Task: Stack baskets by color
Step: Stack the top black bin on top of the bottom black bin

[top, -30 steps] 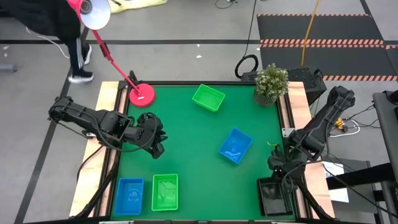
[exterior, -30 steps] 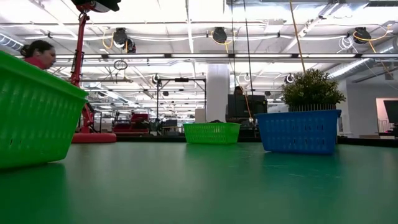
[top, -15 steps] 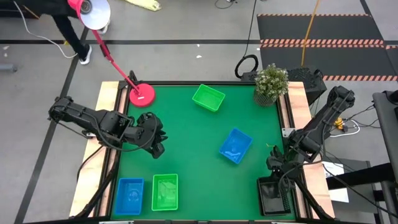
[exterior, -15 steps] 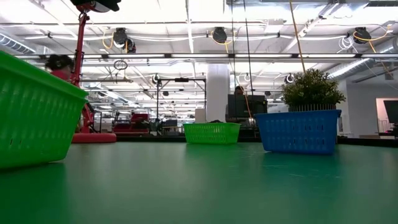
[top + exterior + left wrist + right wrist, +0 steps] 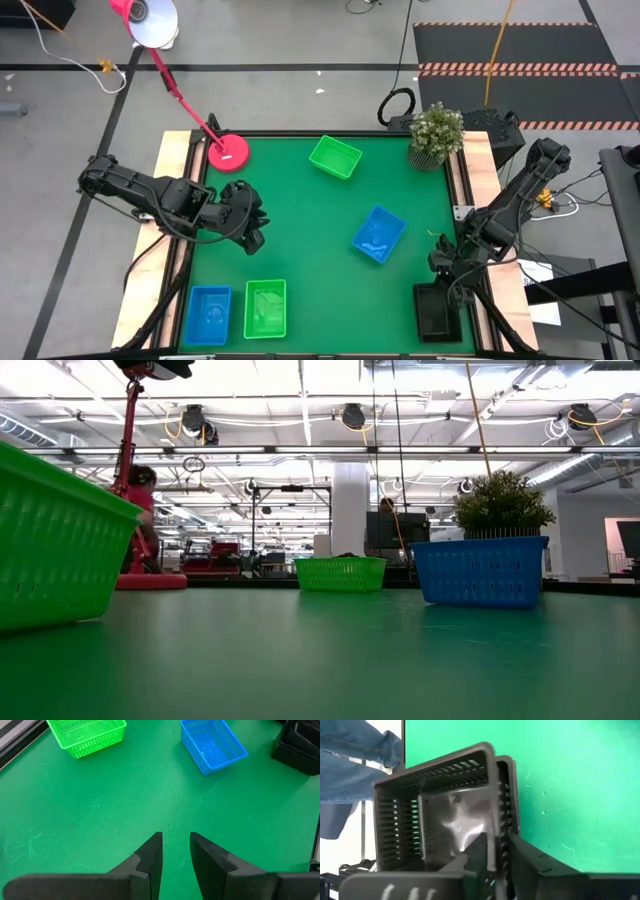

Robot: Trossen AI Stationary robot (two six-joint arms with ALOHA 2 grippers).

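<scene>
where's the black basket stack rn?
High view: the black basket stack sits at the table's near right corner, under the right hand, right of the green basket.

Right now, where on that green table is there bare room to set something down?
The widest bare patch lies mid-table, bordered by the left pincer, the far green basket and the tilted blue basket. Both near corners are crowded: blue and green baskets left, black baskets under the right pincer.

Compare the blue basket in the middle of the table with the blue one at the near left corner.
The middle blue basket sits skewed to the table edges and stands alone; the corner blue basket lies square to the edges, right beside a green basket. The middle one lies nearer the right gripper, the corner one nearer the left gripper. Both are upright, open-topped and bright blue.
</scene>
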